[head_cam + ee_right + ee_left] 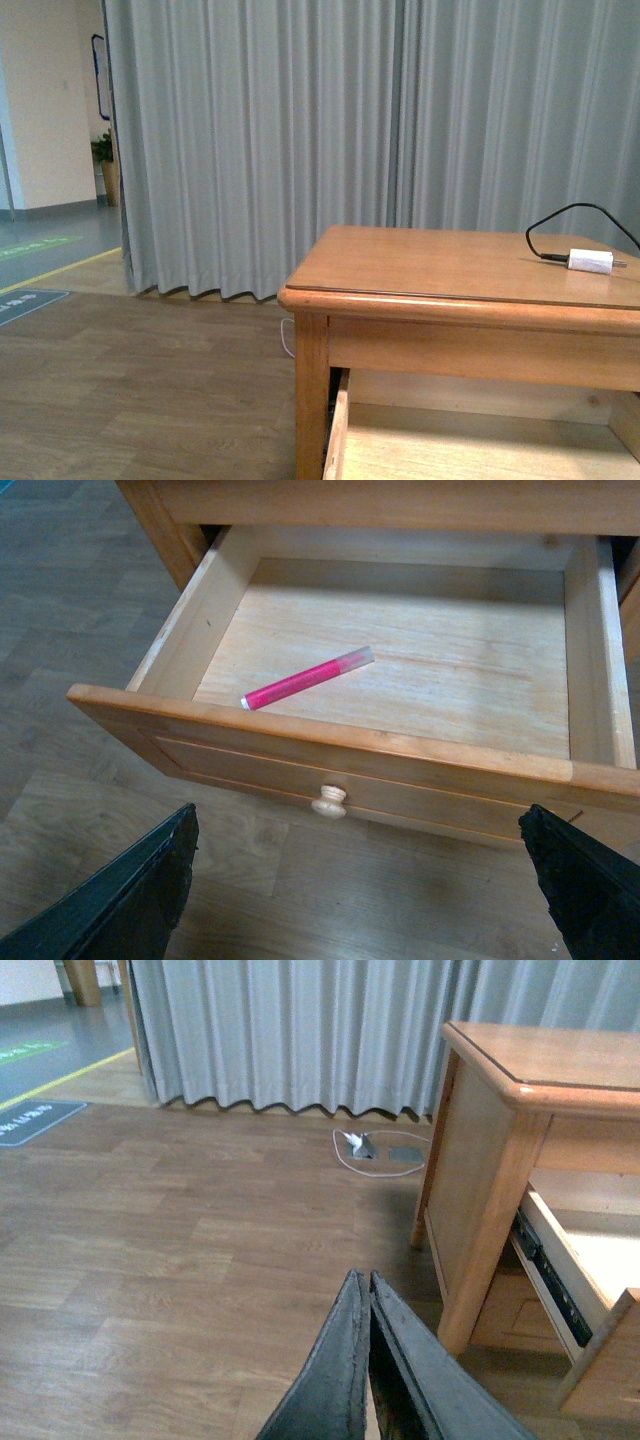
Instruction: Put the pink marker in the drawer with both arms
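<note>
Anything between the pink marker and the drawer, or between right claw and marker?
Nothing visible. The pink marker lies inside the open drawer, alone on its floor. The right claw hangs open outside the drawer front, marker in plain view beyond it.

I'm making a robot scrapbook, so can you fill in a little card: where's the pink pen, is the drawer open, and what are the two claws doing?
pink marker: lying flat inside the drawer, on its bottom
drawer: open, knob facing out
left gripper: shut, over the wood floor beside the cabinet
right gripper: open, empty, in front of the drawer
cabinet top: white plug with black cable
</note>
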You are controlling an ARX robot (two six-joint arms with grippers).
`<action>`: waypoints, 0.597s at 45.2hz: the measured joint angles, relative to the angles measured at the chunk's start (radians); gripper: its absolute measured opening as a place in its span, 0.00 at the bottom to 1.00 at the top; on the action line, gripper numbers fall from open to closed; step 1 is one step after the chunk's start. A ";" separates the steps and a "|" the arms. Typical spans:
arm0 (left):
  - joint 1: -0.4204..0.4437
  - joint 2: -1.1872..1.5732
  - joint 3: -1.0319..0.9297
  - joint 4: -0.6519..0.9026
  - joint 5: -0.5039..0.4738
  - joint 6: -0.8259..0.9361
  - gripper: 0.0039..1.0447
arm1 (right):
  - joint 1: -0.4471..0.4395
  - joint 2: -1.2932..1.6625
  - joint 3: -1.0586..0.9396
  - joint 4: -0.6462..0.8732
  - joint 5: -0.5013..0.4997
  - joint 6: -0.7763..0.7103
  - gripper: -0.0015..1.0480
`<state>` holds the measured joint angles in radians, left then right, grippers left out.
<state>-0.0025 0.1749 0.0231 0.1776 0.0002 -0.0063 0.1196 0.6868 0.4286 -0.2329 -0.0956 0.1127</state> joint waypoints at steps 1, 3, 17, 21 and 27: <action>0.000 -0.026 0.000 -0.026 -0.001 0.000 0.04 | 0.000 0.000 0.000 0.000 0.000 0.000 0.92; 0.000 -0.108 0.000 -0.140 0.001 0.001 0.04 | 0.000 0.000 0.000 0.000 0.000 0.000 0.92; 0.000 -0.170 0.000 -0.175 0.000 0.001 0.23 | 0.000 0.021 -0.020 0.039 0.091 -0.193 0.92; 0.000 -0.171 0.000 -0.175 0.000 0.001 0.38 | -0.033 0.084 -0.040 0.021 0.029 -0.269 0.92; 0.000 -0.171 0.000 -0.175 0.000 0.001 0.61 | -0.061 0.216 -0.102 0.083 -0.019 -0.334 0.92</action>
<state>-0.0025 0.0044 0.0231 0.0021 0.0002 -0.0051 0.0582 0.9028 0.3264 -0.1497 -0.1150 -0.2214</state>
